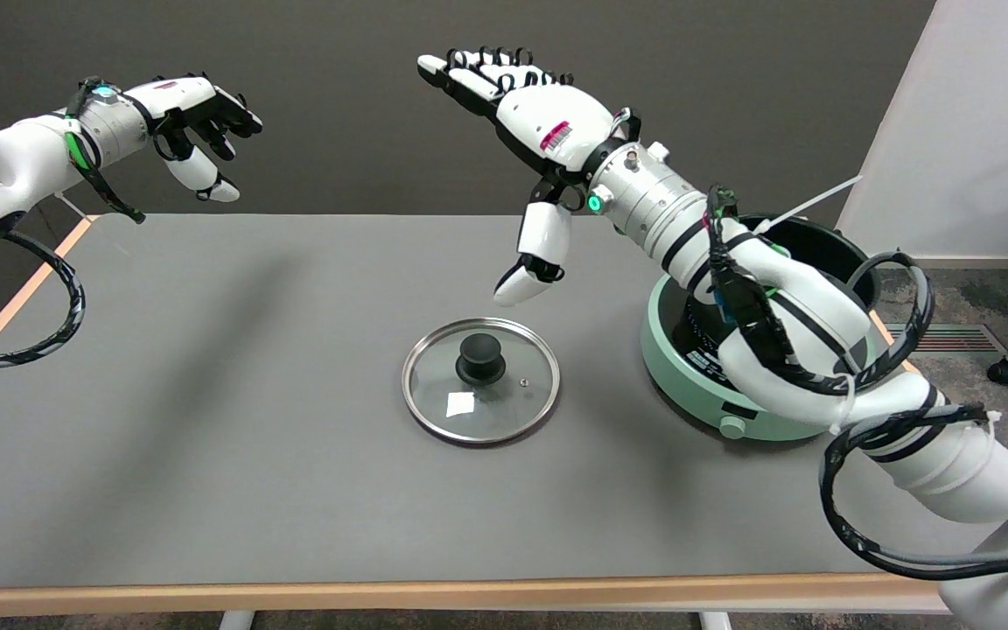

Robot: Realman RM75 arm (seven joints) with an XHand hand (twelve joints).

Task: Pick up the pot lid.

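Lying flat on the grey table point(206, 455), a little toward its near half and about midway across, the pot lid point(480, 381) sits knob-up with nothing touching it. It is a glass disc in a thin metal rim, with a black knob point(480, 358) at its centre, a small steam vent beside the knob and a pale square patch, either a sticker or a reflection, on the glass. I judge it rigid, moderately light, and breakable if dropped; the glass and polished rim look slippery and lie flush with the tabletop, so the edge gives fingers little to get under. The knob stands proud and looks the sensible place to pinch or wrap, which would also let the lid hang level.

To the right, a mint-green electric pot point(696, 367) with a dark interior stands partly behind the right arm. Above and beyond the lid, the right hand point(539, 122) hovers empty and well clear of it, fingers stretched out and close together, thumb point(535, 254) hanging down toward the lid's far edge.
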